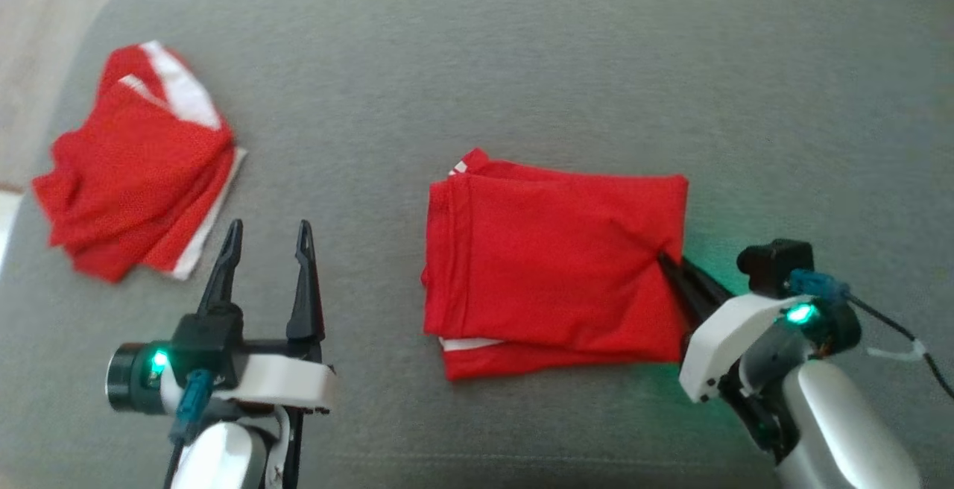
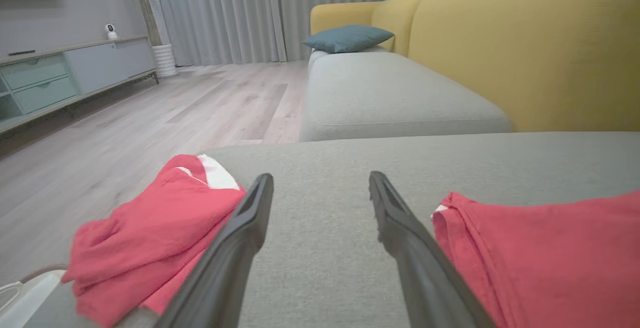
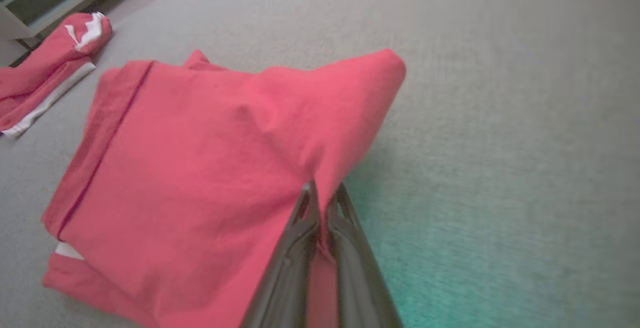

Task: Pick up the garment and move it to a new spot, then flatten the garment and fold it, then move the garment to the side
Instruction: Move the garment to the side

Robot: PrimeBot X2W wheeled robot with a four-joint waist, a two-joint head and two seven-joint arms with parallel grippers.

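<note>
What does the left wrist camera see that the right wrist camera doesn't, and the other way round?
Left wrist view, not the right: the open left gripper, a blue cushion and grey curtains. Right wrist view, not the left: the right gripper shut on the edge of the folded red garment. Both: that folded red garment, the other red-and-white garment, and the grey seat.

My left gripper (image 1: 269,228) sits at the near left, well above the surface, with its two dark fingers (image 1: 223,273) spread wide and pointing toward the far side. A green light (image 1: 159,360) glows on that wrist. My right arm (image 1: 842,429) comes in from the near right, angled leftward and away. My right gripper (image 1: 663,259) has its jaws pressed together (barely a sliver between the tips), pinching the right edge of the garment (image 1: 551,265). Its wrist light (image 1: 800,314) is green too.
</note>
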